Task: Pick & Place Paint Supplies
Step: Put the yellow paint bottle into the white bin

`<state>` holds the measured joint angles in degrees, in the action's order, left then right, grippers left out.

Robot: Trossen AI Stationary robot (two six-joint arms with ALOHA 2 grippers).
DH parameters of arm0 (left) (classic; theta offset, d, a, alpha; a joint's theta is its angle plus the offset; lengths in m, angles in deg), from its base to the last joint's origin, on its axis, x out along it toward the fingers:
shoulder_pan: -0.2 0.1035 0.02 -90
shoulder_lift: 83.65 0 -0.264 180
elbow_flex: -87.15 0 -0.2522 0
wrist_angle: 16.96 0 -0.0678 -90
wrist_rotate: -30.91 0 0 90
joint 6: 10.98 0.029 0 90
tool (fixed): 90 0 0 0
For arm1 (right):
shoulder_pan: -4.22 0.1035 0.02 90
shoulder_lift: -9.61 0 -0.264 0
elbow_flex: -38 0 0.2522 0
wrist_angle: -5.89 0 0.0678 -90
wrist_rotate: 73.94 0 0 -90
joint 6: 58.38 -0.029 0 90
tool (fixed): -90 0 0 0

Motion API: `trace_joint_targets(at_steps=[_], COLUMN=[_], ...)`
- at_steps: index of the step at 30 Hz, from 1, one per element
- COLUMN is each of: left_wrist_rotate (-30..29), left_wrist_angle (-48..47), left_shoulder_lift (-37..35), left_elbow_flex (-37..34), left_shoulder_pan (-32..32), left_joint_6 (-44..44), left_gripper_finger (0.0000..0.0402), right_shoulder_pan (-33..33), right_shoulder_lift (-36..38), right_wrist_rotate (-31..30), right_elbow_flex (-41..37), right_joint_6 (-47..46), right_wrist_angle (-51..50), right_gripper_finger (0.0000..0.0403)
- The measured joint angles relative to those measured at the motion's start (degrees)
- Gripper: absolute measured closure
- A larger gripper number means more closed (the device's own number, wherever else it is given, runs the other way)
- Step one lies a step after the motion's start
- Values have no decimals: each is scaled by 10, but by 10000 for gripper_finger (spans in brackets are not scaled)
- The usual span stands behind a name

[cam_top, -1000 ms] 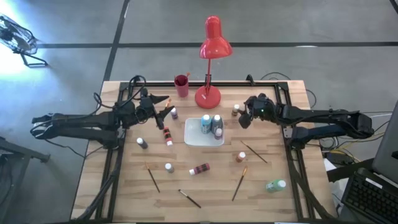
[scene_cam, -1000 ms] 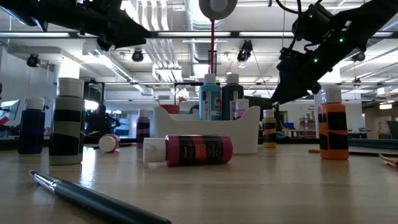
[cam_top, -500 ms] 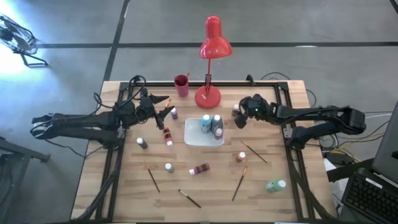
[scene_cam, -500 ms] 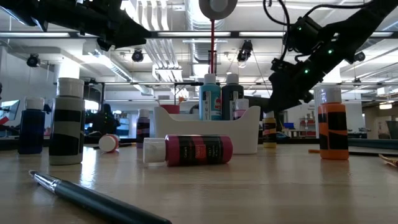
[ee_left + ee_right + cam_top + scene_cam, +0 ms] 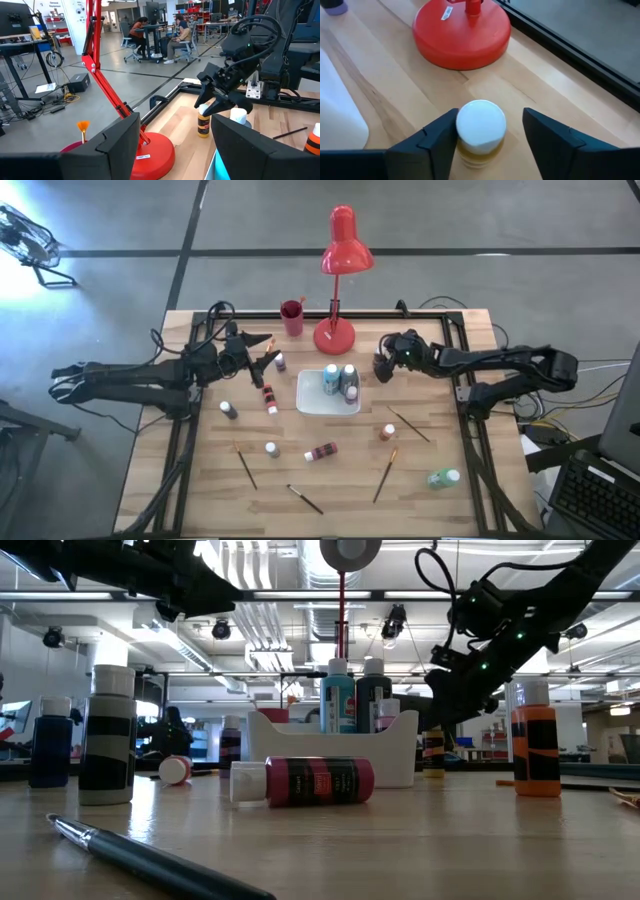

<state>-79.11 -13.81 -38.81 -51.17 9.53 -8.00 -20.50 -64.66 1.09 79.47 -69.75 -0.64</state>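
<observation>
Right wrist view settles the matter: the small yellow-orange bottle stands upright, pale cap up, directly between the right gripper's two fingers, one finger touching or nearly touching the cap and a visible gap on the other side. The jaws stand wide and have not yet pinched it. The bottle's long axis is vertical, so the fingers straddle it across its width, just beneath the cap.

From the high view, this pincer hangs just off the red lamp base, with the white tray on the same side of it. The left gripper waits wide and empty beyond the tray, well apart from this bottle, so the right arm is plainly nearer. My reading: only a squeeze is needed before lifting.
</observation>
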Motion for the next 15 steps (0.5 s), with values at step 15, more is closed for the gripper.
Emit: trace_joint_targets(at_steps=[15], left_wrist_rotate=[0], left_wrist_angle=[-3], left_shoulder_lift=[0], left_elbow_flex=[0], left_shoulder_pan=[0], left_joint_6=[0], left_gripper_finger=[154], right_shoulder_pan=[-2], right_shoulder_lift=[12], right_wrist_rotate=[3], right_elbow_flex=[-1], right_joint_6=[20], right_wrist_angle=[0], right_gripper_finger=[294])
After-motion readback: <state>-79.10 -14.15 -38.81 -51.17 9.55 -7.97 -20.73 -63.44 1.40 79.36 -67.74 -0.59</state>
